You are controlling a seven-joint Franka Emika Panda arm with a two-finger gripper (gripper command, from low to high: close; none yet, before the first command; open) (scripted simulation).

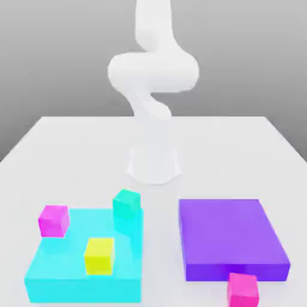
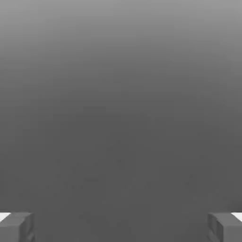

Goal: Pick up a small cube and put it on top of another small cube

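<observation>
The hot-pink small cube [image 1: 243, 289] is seen nearest, on the table [image 1: 84, 150], just in front of the purple slab [image 1: 231, 237]. On the cyan slab [image 1: 66, 279] at the exterior view's left, a yellow cube [image 1: 99, 256], a magenta cube [image 1: 54, 220] and a teal cube [image 1: 126, 204] are located. The arm's base [image 1: 153, 163] is set behind. The pincer [image 2: 121, 227] is held wide apart, nothing between its fingertips [image 2: 16, 227].
</observation>
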